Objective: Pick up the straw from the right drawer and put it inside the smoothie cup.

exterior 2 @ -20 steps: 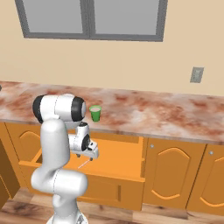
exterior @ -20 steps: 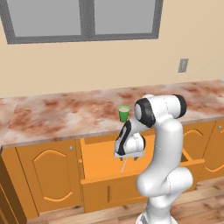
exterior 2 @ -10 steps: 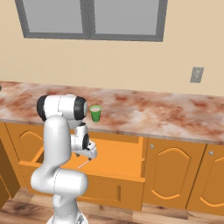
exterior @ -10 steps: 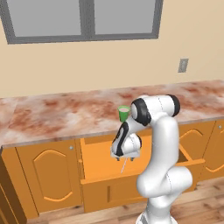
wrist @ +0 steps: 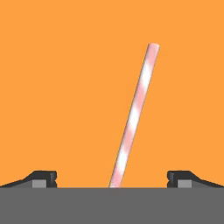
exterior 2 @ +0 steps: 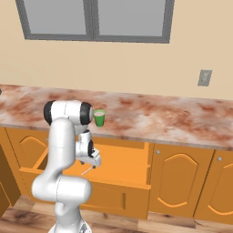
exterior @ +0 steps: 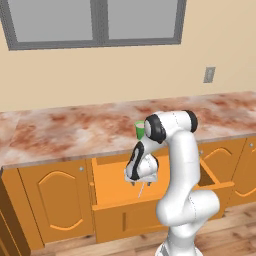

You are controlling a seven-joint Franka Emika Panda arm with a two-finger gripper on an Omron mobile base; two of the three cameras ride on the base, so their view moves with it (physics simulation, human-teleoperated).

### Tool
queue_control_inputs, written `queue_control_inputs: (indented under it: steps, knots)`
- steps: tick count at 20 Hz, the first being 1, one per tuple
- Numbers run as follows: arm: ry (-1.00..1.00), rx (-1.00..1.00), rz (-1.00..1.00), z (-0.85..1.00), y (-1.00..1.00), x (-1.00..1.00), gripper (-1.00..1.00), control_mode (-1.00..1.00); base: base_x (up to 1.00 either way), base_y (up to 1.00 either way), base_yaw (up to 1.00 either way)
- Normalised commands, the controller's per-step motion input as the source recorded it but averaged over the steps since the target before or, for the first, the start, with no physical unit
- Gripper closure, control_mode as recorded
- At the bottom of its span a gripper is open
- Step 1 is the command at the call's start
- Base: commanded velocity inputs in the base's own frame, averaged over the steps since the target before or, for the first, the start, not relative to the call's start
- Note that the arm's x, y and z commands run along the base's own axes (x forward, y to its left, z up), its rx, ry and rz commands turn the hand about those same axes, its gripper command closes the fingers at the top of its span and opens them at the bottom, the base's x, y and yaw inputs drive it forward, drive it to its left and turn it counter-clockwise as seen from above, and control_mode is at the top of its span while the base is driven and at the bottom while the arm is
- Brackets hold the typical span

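Currently your two-finger claw [wrist: 112, 179] hangs with jaws spread wide, gripping nothing, low inside the pulled-out shallow orange wooden drawer [exterior: 112, 182]. You will find the thin pink-and-white striped straw [wrist: 133, 117] lying flat on the drawer floor, between the two fingertips [wrist: 41, 178] and touching neither. Behind the drawer, the small green tapered cup [exterior 2: 99, 118] stands upright on the mottled stone countertop [exterior 2: 150, 116].

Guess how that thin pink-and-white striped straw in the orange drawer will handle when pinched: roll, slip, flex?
The thin pink-and-white striped straw is round and lies flat on the smooth floor of the orange drawer, so it will probably roll if nudged sideways. It looks straight, likely fairly stiff and very light. The open gripper straddles it; being so narrow, it could pivot in the grip.
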Motion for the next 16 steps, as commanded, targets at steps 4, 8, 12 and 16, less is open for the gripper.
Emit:
queue_control_inputs:
  steps: [4, 8, 12, 16]
  knots:
    - [0.04, 0.00, -0.04, -0.25, 0.00, 0.23, -1.00, -1.00, 0.00, 0.00, 0.00]
    - [0.04, 0.00, -0.04, -0.25, 0.00, 0.19, -1.00, -1.00, 0.00, 0.00, 0.00]
    - [0.04, 0.00, -0.04, -0.29, 0.00, 0.11, -1.00, -1.00, 0.00, 0.00, 0.00]
    - [0.04, -0.03, -0.03, -0.42, 0.00, -0.01, -1.00, -1.00, 0.00, 0.00, 0.00]
